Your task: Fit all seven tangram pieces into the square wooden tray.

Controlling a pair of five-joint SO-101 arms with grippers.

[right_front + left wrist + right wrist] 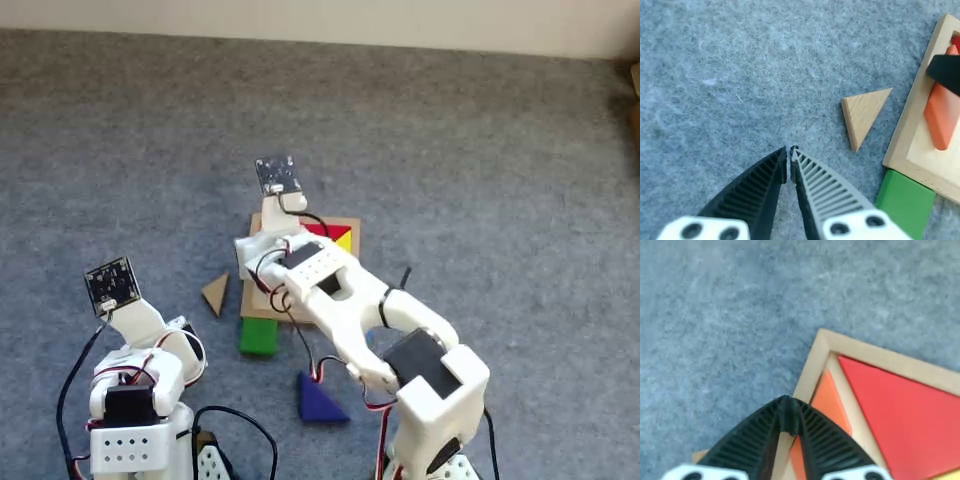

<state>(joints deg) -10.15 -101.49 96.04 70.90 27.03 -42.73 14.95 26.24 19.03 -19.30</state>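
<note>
The square wooden tray (262,305) lies mid-table, with a red triangle (900,410) and a yellow piece (343,238) inside it. An orange piece (832,405) lies along the tray's rim (815,360); in the left wrist view the orange piece (941,117) looks tilted. My right gripper (788,401) is shut, its tips over the rim and the orange piece. My left gripper (790,150) is shut and empty above the carpet, a short way from a wooden triangle (862,115). A green piece (260,337) touches the tray's near edge. A blue triangle (320,398) lies nearer the arm bases.
Grey carpet covers the whole table. The right arm (360,310) stretches over the tray and hides much of it. The left arm's base (130,400) stands at the near left. Open carpet lies to the left and far side of the tray.
</note>
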